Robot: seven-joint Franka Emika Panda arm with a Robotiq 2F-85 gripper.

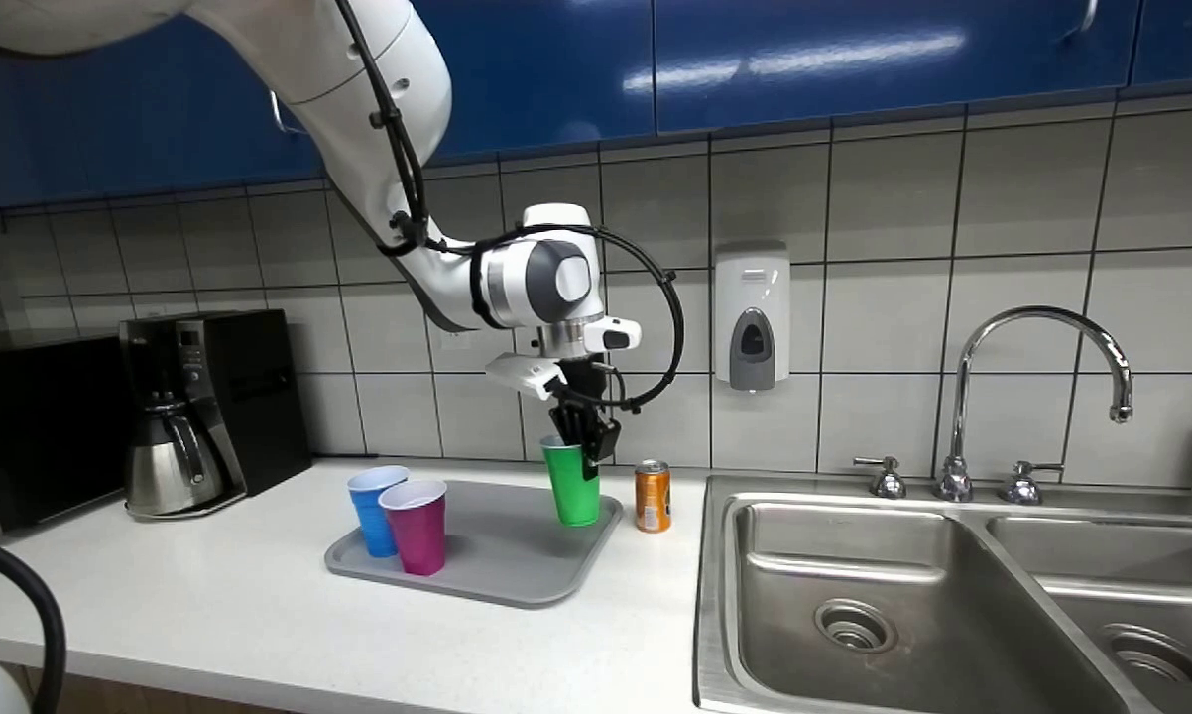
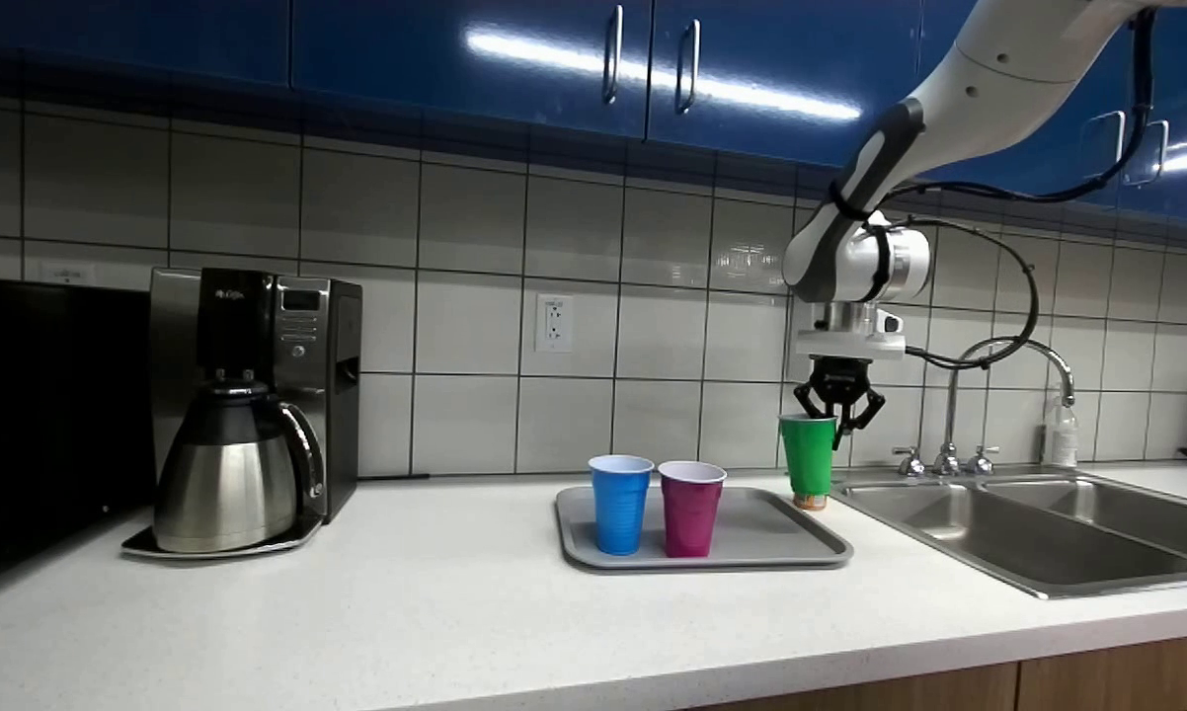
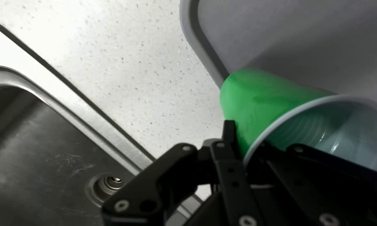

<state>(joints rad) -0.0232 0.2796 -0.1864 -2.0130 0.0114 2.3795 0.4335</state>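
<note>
Gripper [image 3: 246, 144] has the green cup [image 3: 265, 100] pinched by its wall, right side of the wrist view, long axis running up-left to the base, though it's honestly hard to tell if that clears the tray [image 3: 285, 40].

The tray [image 1: 512, 572] is plain grey. On it, the blue cup [image 1: 371, 518] and the magenta cup [image 1: 419, 531] are both white inside. Over the tray's edge, the green cup [image 1: 568, 488] has a pale rim and interior, and the claw [image 3: 246, 138] is black. Near the tray, the can [image 1: 653, 498] is orange with a silvery top. Under the tray, the worktop [image 1: 259, 580] is white, speckled grey. Behind the tray, off-white tiles [image 1: 889, 198] form a grid of dark lines; above it, blue cabinets [image 1: 894, 84] carry white streaks and the arm [image 1: 358, 149] is white with grey panels. Well apart from the tray, the coffee maker [image 2: 302, 395] is black and silver.
</note>
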